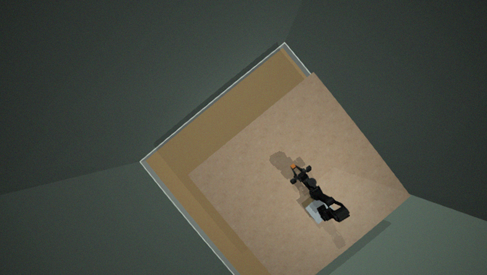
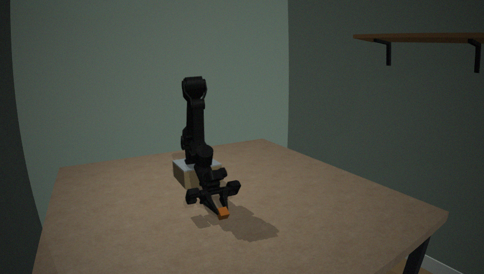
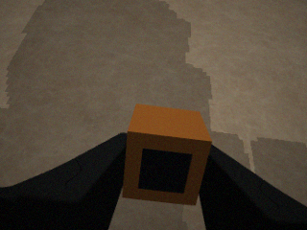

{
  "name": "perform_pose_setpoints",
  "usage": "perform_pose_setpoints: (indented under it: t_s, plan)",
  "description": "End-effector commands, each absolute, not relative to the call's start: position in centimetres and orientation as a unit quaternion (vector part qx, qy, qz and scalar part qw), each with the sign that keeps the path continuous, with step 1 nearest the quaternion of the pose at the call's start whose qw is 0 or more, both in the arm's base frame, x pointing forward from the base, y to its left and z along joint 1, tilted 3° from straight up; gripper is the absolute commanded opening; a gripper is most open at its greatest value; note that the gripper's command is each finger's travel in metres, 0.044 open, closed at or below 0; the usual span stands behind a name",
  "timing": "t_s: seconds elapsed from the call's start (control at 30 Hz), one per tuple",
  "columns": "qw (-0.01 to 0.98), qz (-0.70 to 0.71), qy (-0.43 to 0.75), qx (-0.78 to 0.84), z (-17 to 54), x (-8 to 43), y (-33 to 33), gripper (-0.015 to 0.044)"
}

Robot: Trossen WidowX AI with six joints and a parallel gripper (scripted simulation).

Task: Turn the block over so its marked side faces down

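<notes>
A small orange block (image 1: 292, 166) (image 2: 223, 213) (image 3: 169, 124) has a dark square mark (image 3: 164, 170) on one side. In the wrist view that marked side faces back toward the wrist camera, and a plain orange side shows beyond it. My gripper (image 1: 293, 167) (image 2: 222, 210) (image 3: 164, 148) is shut on the block, one finger on each side. In the exterior view the gripper slants forward and down, and the block looks held above the table (image 1: 237, 165) (image 2: 136, 237) (image 3: 264, 72); the size of the gap is hard to judge. The block's underside is hidden.
The arm stands on a box-like base (image 1: 313, 212) (image 2: 179, 172) with a pale top, behind the gripper. The arm's shadow (image 2: 254, 229) (image 3: 115, 62) falls on the table around and beyond the block. A wall shelf (image 2: 424, 37) is at the upper right in the exterior view.
</notes>
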State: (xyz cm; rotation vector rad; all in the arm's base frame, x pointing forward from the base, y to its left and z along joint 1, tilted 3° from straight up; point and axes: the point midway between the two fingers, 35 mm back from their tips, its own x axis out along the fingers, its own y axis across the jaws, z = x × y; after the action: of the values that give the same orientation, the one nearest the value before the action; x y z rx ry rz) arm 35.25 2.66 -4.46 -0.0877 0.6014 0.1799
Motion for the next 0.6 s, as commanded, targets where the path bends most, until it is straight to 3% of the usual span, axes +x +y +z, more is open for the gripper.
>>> perform_pose_setpoints:
  t_s: [0.0,0.57]
  plan:
    - [0.956,0.092,0.277,-0.039,-4.68,34.11,2.67,0.0000]
    - [0.963,0.093,0.252,-0.037,-4.24,33.86,2.66,0.0000]
